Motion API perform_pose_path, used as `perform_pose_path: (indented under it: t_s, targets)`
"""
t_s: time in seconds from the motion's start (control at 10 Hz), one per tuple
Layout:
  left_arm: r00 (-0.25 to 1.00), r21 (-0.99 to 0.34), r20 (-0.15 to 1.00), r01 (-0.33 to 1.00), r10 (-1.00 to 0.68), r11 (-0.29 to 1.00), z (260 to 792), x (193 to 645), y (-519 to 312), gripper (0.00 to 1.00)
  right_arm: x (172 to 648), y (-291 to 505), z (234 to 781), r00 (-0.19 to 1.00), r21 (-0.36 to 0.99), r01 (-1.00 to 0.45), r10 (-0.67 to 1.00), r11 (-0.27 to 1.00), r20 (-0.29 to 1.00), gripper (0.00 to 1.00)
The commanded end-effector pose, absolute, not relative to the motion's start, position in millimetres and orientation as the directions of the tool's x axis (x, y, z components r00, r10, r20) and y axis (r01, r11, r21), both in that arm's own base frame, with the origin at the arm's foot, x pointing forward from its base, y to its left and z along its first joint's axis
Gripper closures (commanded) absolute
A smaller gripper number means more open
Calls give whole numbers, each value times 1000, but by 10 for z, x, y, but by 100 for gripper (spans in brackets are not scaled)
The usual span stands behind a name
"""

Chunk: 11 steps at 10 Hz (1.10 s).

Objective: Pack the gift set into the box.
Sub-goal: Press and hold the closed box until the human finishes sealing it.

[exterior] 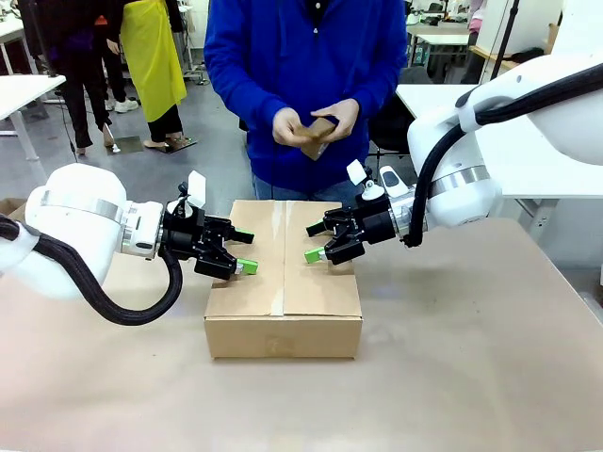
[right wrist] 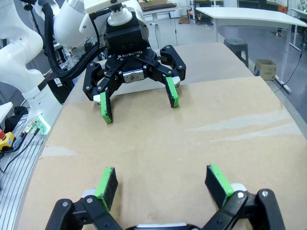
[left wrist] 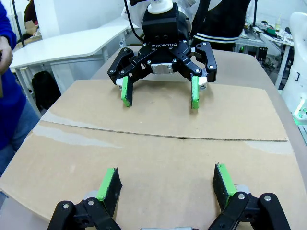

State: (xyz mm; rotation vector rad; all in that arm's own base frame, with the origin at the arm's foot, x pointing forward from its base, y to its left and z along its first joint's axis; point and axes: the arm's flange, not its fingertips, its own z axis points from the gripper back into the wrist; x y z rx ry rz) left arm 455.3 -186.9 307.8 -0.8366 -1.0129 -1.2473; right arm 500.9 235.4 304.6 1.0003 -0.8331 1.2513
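The box (exterior: 283, 282) lies in the middle of the table with its top flaps folded flat and pale torn-tape marks near the ends of the centre seam. My left gripper (exterior: 245, 250) hangs open over the box's left half, its green pads pointing right. Facing it over the right half is my right gripper (exterior: 314, 242), also open. In the left wrist view my left gripper (left wrist: 165, 176) is just above the cardboard (left wrist: 240, 120), with the right gripper (left wrist: 160, 99) opposite. In the right wrist view my right gripper (right wrist: 161, 178) faces the left gripper (right wrist: 139, 105) across the box top (right wrist: 216, 110). The gift set is hidden.
A person in a blue top stands at the far side, both hands (exterior: 311, 127) holding a small brown object at chest height. The brown table (exterior: 471, 358) has free room in front of and to the right of the box. White tables (exterior: 19, 89) and other people stand farther off.
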Motion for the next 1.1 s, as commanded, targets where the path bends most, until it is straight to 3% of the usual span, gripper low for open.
perform_pose_path:
  t_s: [0.0, 1.0]
  targets:
    - [24, 29, 936, 989, -352, 145, 3060, 4542, -1884, 0, 5003, 2380, 3016, 143, 138, -990, 377, 40, 915, 0]
    - [24, 29, 936, 989, -352, 145, 3060, 4542, -1884, 0, 5003, 2380, 3016, 143, 138, -990, 377, 40, 915, 0]
